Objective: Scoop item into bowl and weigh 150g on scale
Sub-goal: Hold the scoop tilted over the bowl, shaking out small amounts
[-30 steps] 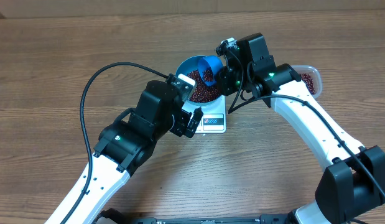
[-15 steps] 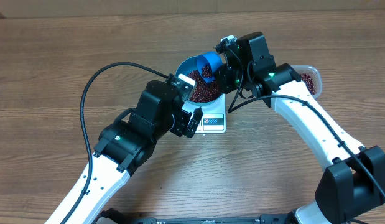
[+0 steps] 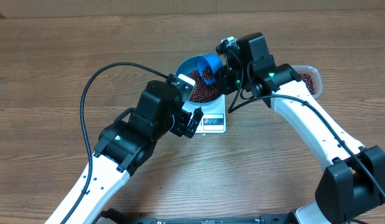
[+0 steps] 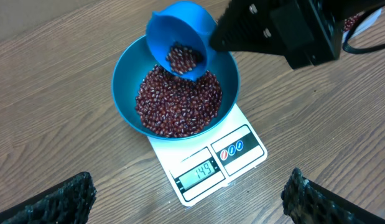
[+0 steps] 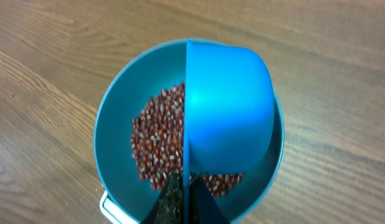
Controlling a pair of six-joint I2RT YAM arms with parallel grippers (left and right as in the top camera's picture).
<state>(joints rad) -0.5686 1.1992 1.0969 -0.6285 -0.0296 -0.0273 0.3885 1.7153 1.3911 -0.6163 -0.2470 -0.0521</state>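
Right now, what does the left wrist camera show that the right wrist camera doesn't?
Only the left wrist view shows the display of the small flat white scale, reading 149, and the dark red-brown beans lying inside the tilted small blue plastic scoop. Only the right wrist view shows the scoop's smooth outer back and the right claw shut on it. Both show the round deep blue bowl holding a pile of beans, on the wooden table.

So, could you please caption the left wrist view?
Tilted blue scoop holding beans above the bean-filled bowl on the scale.
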